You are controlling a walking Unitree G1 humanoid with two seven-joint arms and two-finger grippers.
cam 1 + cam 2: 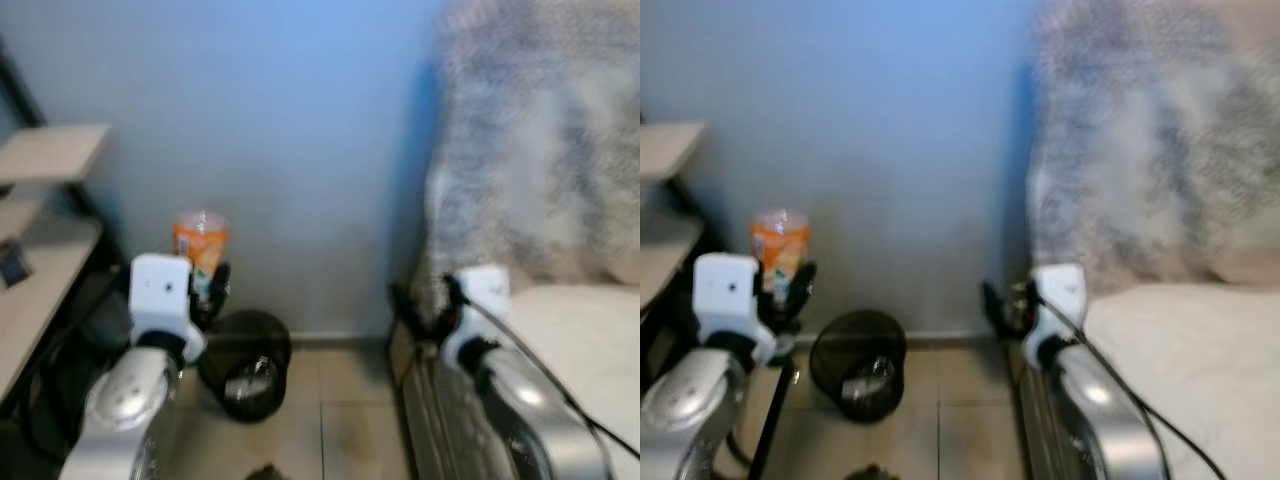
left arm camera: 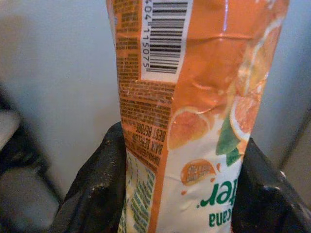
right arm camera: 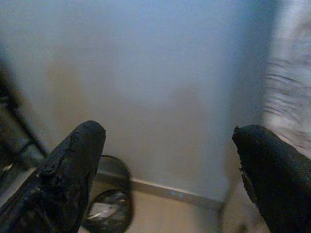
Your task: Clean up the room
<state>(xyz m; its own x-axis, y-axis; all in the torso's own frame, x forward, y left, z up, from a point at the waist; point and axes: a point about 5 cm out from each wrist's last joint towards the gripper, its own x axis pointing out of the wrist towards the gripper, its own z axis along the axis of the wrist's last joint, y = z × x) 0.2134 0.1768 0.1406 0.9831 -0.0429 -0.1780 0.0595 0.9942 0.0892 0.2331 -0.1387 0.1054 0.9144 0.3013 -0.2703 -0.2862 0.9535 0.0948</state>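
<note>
An orange juice bottle [image 1: 200, 243] is held upside down between the two black fingers of the left gripper [image 1: 207, 290], raised in front of the pale blue wall [image 1: 280, 130] and above the floor. In the left wrist view the bottle [image 2: 194, 111] is seen pinched at its sides by the fingers [image 2: 99, 184], with a barcode, fine print and pictures of orange slices on its creased label. Just beside and below the held bottle, a round black wastebasket [image 1: 247, 365] of mesh stands on the tiled floor [image 1: 340, 420] against the wall; something pale and shiny lies inside it, though what it is cannot be made out through the blur. The bottle appears to be a little to the left of the basket rather than straight above it. The right gripper [image 1: 425, 305] is held out in front of the robot near the edge of a bed [image 1: 590, 340], which is covered by a light sheet, with a grey furry blanket [image 1: 540, 130] draped above it. In the right wrist view its fingers [image 3: 68, 179] are spread wide apart with nothing between them, and the wastebasket [image 3: 109, 208] is seen beyond them by the skirting. A wooden shelf unit [image 1: 45, 200] with a dark frame stands at the robot's left.
</note>
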